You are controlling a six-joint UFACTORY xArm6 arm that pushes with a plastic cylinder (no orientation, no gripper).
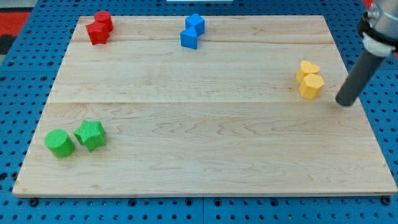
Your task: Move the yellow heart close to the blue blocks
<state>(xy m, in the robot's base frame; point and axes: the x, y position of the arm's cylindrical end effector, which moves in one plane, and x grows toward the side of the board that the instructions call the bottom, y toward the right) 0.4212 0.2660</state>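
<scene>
The yellow heart (306, 69) lies near the view's right edge of the wooden board, touching a yellow hexagon block (311, 86) just below it. Two blue blocks sit touching at the view's top centre: a blue cube (195, 24) and a second blue block (189, 38) below it. My tip (345, 101) is on the board to the right of the yellow hexagon and slightly below it, a short gap apart from both yellow blocks.
Two red blocks (99, 27) touch at the top left corner. A green cylinder (60, 143) and a green star (91, 134) sit at the bottom left. The board's right edge (367, 118) runs just past my tip.
</scene>
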